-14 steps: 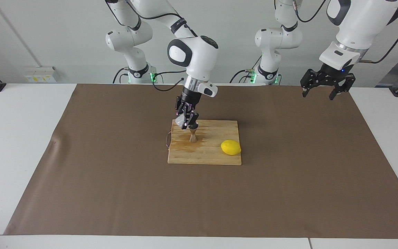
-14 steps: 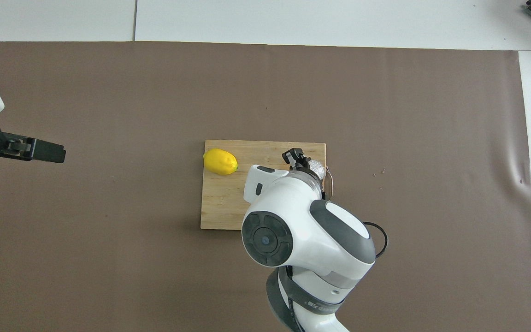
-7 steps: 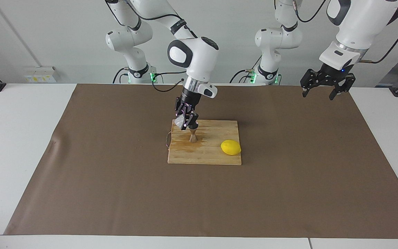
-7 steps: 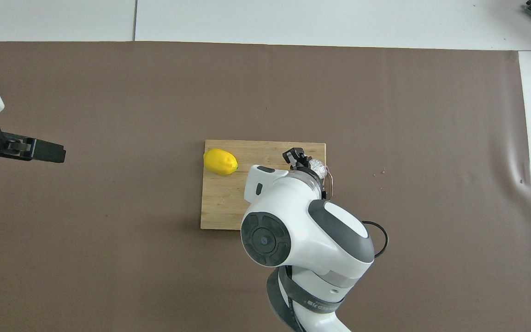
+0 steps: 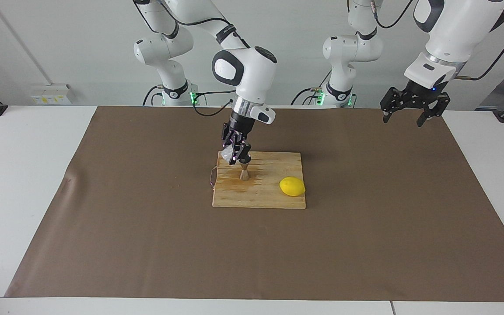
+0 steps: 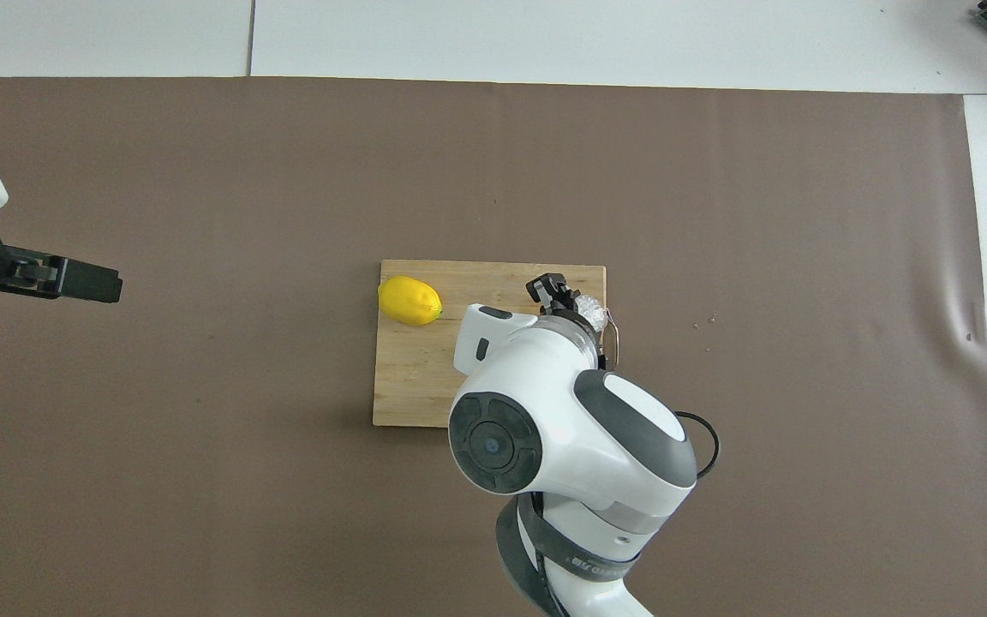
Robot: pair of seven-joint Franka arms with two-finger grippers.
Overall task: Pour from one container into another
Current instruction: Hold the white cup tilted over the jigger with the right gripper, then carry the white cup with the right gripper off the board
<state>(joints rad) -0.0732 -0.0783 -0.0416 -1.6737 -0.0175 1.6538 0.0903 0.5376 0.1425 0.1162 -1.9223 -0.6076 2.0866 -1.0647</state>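
Note:
My right gripper (image 5: 234, 156) is shut on the small clear glass cup (image 5: 226, 155) and holds it tilted just above the metal jigger (image 5: 244, 173). The jigger stands upright on the wooden cutting board (image 5: 274, 199). In the overhead view the cup (image 6: 589, 310) shows beside the right gripper (image 6: 564, 300), and the right arm hides the jigger. My left gripper (image 5: 408, 114) waits open and empty, high over the mat at the left arm's end of the table; it also shows in the overhead view (image 6: 86, 282).
A yellow lemon (image 5: 292, 186) lies on the board, beside the jigger toward the left arm's end; it shows in the overhead view (image 6: 409, 301) too. A thin wire loop (image 5: 212, 177) sticks out from the board's edge. A brown mat (image 5: 147, 245) covers the table.
The right gripper has stayed still with the cup. The left arm has not moved.

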